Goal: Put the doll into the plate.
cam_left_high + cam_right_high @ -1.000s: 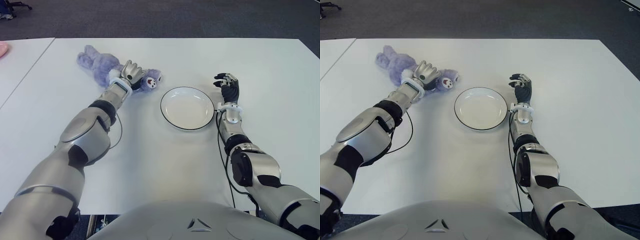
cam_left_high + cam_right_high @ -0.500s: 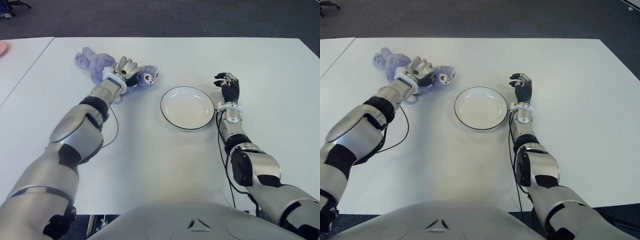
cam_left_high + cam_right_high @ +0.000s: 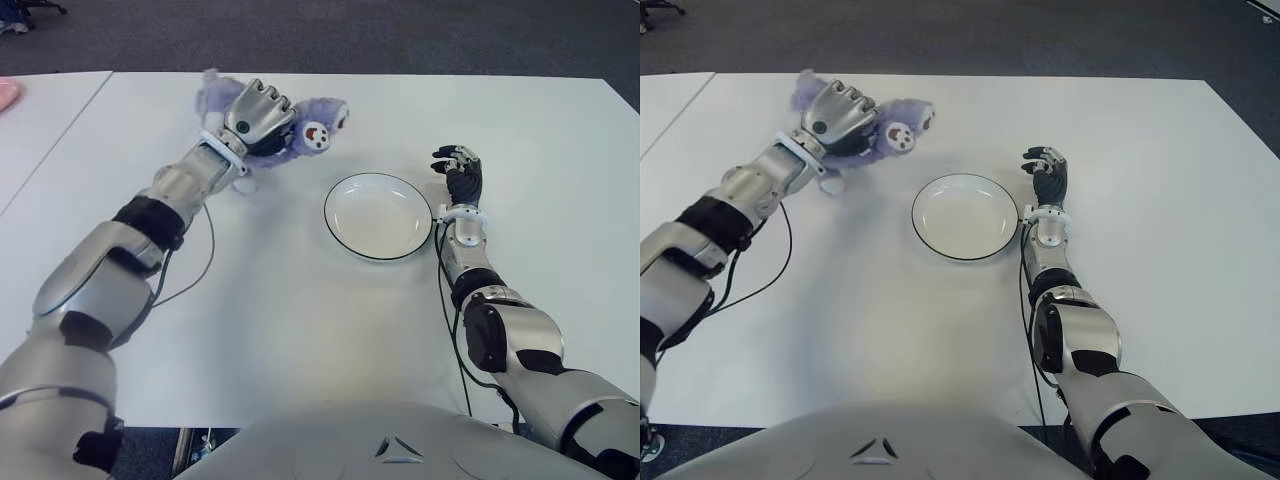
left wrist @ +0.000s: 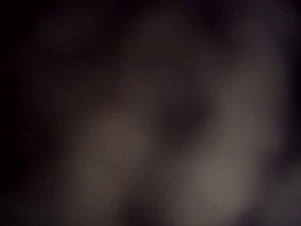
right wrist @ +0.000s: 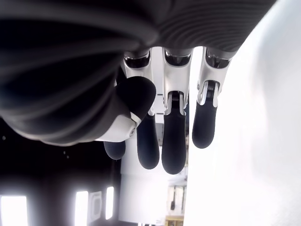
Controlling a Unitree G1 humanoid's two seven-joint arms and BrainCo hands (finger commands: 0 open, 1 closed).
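The left hand (image 3: 258,112) is closing its fingers over a purple plush bear doll (image 3: 300,124) at the far left of the white table (image 3: 300,320). The doll appears to be raised off the tabletop, though actual clearance cannot be confirmed. The white sole of its foot is pointing to the right, toward the plate, and one pale front paw is hanging below the wrist. The doll's body is showing on both sides of the hand, with its feet to the right and a limb projecting on the far left side. The left wrist view is showing only a dark blur, so the grasp is being read from the head camera alone.

The white plate (image 3: 352,243), round with a thin dark rim, is lying near the table's centre, to the right of the doll and nearer than it, well apart from the doll. Nothing is lying in it.

The right hand (image 3: 461,170) is showing just beside the plate's right edge, palm side toward the camera. In the right wrist view its fingers (image 5: 173,141) are hanging loosely extended and side by side, holding nothing.
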